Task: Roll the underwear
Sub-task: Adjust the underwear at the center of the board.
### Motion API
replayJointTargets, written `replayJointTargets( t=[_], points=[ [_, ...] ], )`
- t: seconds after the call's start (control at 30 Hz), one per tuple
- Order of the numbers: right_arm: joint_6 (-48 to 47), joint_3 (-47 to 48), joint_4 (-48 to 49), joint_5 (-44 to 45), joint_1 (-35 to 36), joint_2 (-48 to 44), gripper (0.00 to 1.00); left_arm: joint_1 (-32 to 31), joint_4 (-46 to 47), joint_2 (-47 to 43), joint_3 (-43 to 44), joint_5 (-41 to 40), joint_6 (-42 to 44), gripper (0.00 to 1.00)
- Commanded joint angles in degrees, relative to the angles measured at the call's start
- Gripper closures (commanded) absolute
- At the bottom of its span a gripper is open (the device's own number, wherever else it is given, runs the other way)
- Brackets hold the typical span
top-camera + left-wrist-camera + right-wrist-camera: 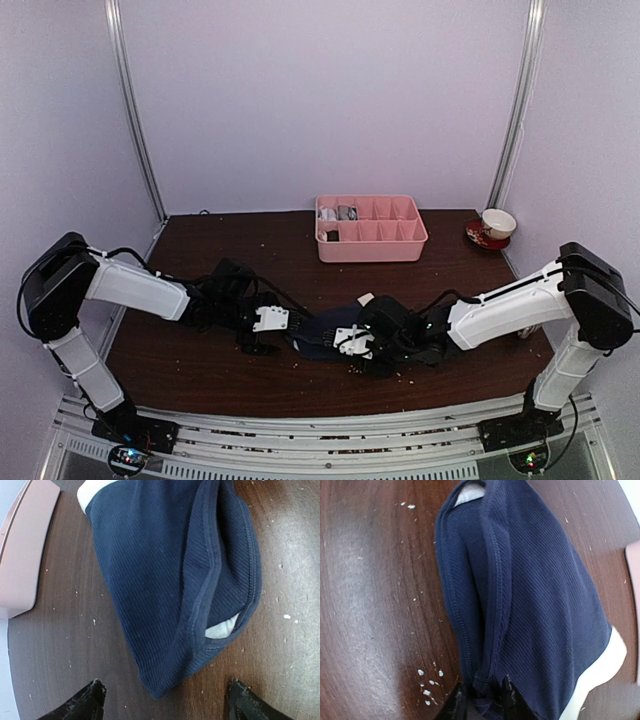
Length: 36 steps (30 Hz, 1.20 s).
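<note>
From above I see the navy underwear (318,338) folded on the middle of the table (200,300), between both arms. The left wrist view shows the left gripper (165,701) spread either side of its end, not touching, so that end may unfold. The right wrist view shows the right gripper (485,704) pinching only one seam (492,605), which may slip out; the cloth is ribbed and the waistband (602,667) is white.

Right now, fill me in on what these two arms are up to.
Both arms work on the navy underwear, which lies folded on the table, not yet rolled. The right pincer pinches a seam at one end. The left pincer hangs open at the other end, gripping nothing. The pink tray sits at the back.
</note>
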Motion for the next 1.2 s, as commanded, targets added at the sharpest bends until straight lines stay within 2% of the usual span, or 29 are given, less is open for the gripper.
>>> replayJointTargets(
  t=[0.0, 0.07, 0.17, 0.3, 0.5, 0.73, 1.17],
  points=[
    [-0.5, 0.5, 1.7, -0.6, 0.3, -0.2, 0.84, 0.3, 2.0, 1.5, 1.7, -2.0, -1.0, 0.12],
    [-0.5, 0.3, 1.9, -1.3, 0.3, -0.8, 0.9, 0.3, 1.9, 1.9, 1.9, -2.7, -1.0, 0.12],
    [-0.3, 0.0, 2.2, -1.9, 0.4, -1.5, 0.9, 0.2, 1.6, 2.4, 2.3, -2.9, -0.9, 0.12],
    [-0.3, 0.0, 2.2, -2.4, 0.4, -1.2, 0.78, 0.2, 0.8, 3.2, 3.1, -3.7, -0.9, 0.12],
    [0.3, -0.1, 2.2, -4.1, 0.5, -2.3, 0.72, 0.2, 0.7, 3.4, 3.9, -5.4, -1.3, 0.12],
    [1.1, -0.4, 3.9, -4.2, 0.5, -3.7, 0.71, 0.3, 1.4, 5.1, 4.6, -8.3, -0.8, 0.21],
    [1.2, 1.1, 3.0, -1.8, 0.6, 0.4, 0.71, 0.3, 1.0, 6.2, 4.5, -8.8, 1.4, 0.34]
  ],
)
